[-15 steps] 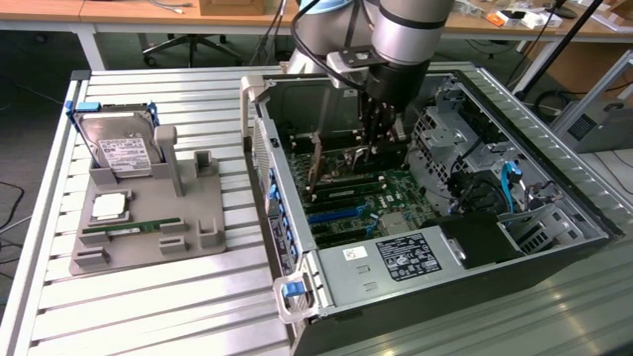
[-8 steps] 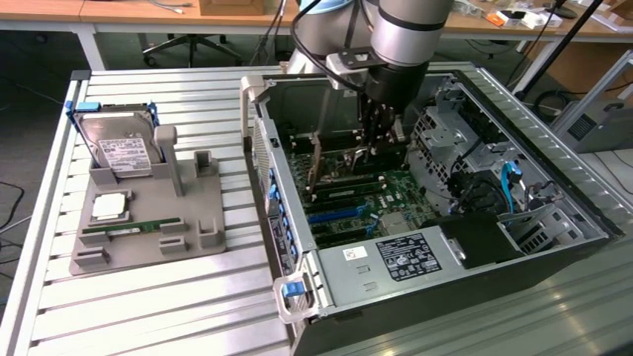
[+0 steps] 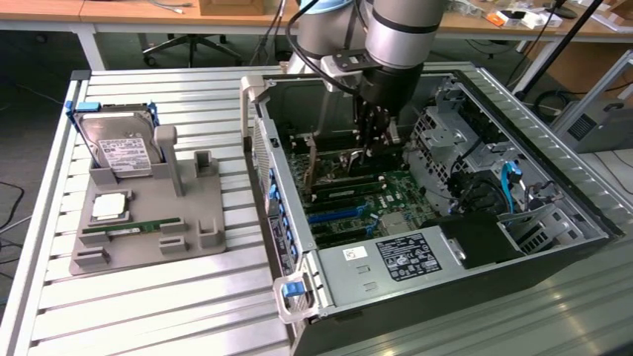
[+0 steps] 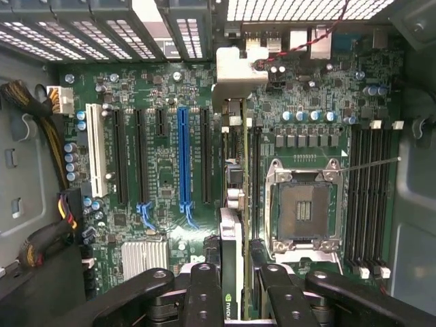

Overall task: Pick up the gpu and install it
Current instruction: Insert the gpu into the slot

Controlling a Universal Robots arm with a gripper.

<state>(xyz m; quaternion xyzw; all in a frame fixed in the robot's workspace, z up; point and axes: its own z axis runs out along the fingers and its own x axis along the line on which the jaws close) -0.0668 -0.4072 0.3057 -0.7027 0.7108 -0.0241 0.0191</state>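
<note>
The gpu (image 4: 231,204) appears edge-on in the wrist view as a thin dark board, its silvery end bracket (image 4: 235,71) pointing at the case's rear wall. My gripper (image 4: 231,289) is shut on it, one black finger (image 4: 203,293) on each side. The card hangs upright over the green motherboard (image 4: 157,102), between the row of expansion slots with the blue slot (image 4: 182,157) and the CPU socket (image 4: 303,208). In the exterior view the gripper (image 3: 371,144) reaches down into the open computer case (image 3: 287,222), with the gpu (image 3: 342,165) just under it near the board.
On the exterior view's left a grey fixture (image 3: 148,245) holds a hard drive (image 3: 118,144), a CPU chip (image 3: 109,208) and a green memory stick (image 3: 133,225). Inside the case are the power supply (image 3: 396,256), drive cages (image 3: 445,126), cable bundles (image 4: 41,122) and memory slots (image 4: 371,197).
</note>
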